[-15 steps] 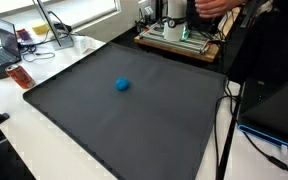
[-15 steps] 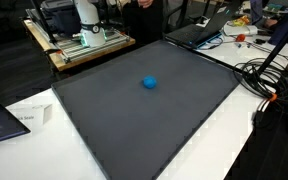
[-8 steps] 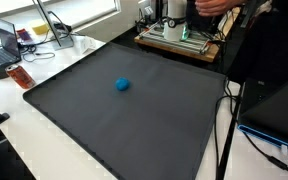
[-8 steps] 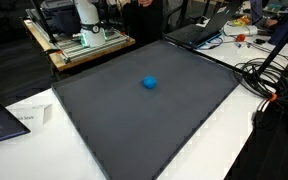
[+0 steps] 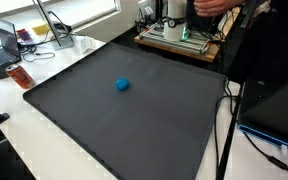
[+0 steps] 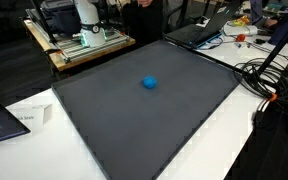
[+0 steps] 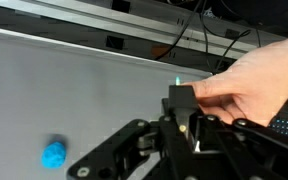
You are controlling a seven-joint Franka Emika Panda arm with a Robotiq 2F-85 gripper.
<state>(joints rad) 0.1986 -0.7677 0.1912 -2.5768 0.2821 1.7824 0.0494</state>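
The gripper [image 7: 184, 106] sits at lower centre of the wrist view. A person's hand [image 7: 246, 85] crowds its tips, so its grip cannot be told. 1 ball [image 7: 53, 153] lies free at lower left on the mat [image 5: 134, 120].

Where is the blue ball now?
In both exterior views the blue ball lies alone near the dark mat's middle; in the wrist view, lower left.
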